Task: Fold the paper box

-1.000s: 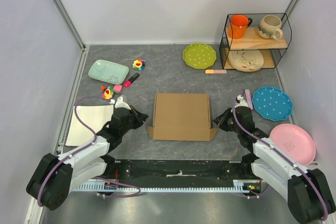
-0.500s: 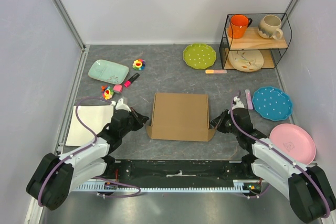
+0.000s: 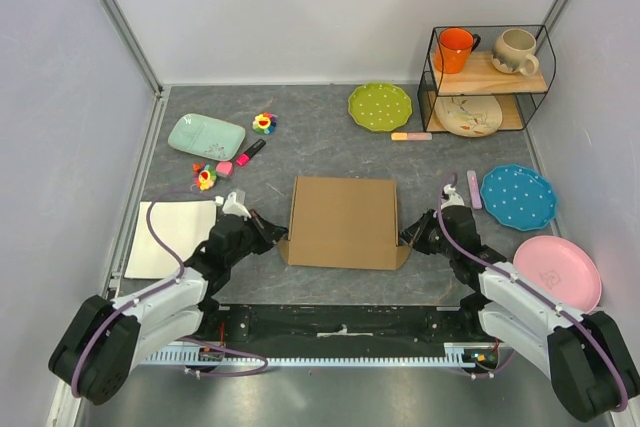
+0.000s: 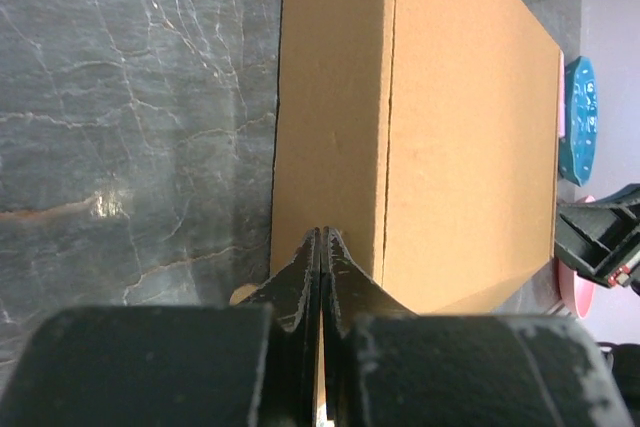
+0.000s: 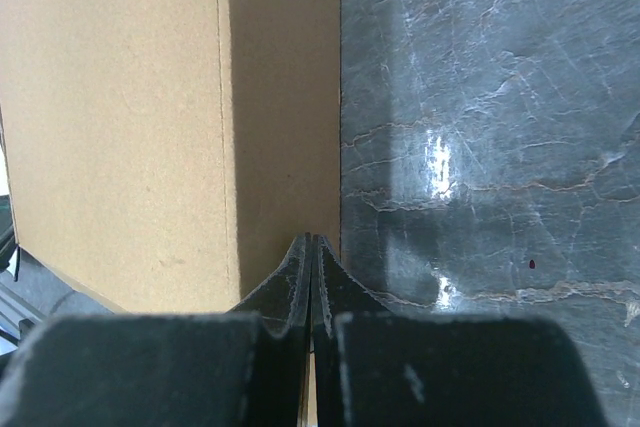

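The paper box is a flat brown cardboard rectangle in the middle of the table, lid down, with small tabs sticking out at its two near corners. My left gripper is shut, its tips against the box's left side wall near the front corner. In the left wrist view the fingertips meet over that wall of the paper box. My right gripper is also shut, pressed against the right wall. The right wrist view shows its tips on the shaded side of the paper box.
A white flat board lies left of the left arm. A mint tray, small toys and markers sit at back left. A green plate, a wire shelf with mugs, a blue plate and a pink plate line the right.
Both grippers have closed in on the box from either side. Each moved only a little, and the box shifted slightly left.
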{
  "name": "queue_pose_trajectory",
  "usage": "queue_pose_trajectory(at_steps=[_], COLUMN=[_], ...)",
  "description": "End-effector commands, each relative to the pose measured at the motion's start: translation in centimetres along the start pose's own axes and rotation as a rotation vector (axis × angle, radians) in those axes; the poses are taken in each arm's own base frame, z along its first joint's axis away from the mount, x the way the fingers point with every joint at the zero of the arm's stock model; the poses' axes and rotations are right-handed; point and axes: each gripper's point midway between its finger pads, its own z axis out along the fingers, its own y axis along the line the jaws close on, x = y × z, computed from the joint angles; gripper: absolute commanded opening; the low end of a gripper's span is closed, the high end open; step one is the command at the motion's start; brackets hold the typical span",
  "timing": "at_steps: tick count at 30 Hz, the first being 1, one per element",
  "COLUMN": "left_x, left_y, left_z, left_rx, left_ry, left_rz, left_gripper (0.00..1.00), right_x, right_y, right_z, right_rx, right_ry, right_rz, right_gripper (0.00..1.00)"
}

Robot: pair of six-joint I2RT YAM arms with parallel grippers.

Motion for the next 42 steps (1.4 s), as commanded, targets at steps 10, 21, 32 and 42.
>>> queue_pose_trajectory(at_steps=[10,21,32,42], left_x=[-0.1,1.2,0.5,-2.1], left_y=[-2.6,-2.4,-6.7,-11.1], left_z=[-1.3,-1.5,-3.1,-5.3], left_rx=[0.139,0.159,0.320,0.421], left_ry=[-0.010,0.031,0.061,0.022], left_rz=[-0.018,-0.016,0.031,0.069], left_gripper=[0.02,0.02,0.02,0.02], right_x=[-2.5,-3.3,-4.7,-7.4], right_y=[2.0,3.2,6.6,10.2], right_z=[0.1,0.4,-1.9,-4.9], right_rx=[-0.034,-0.056,-0.156,-0.207], right_ry=[-0.064,-0.052,-0.071,-0.102], right_rz=[-0.039,-0.064,-0.092,-0.096], right_gripper=[0.00,0.00,0.00,0.00])
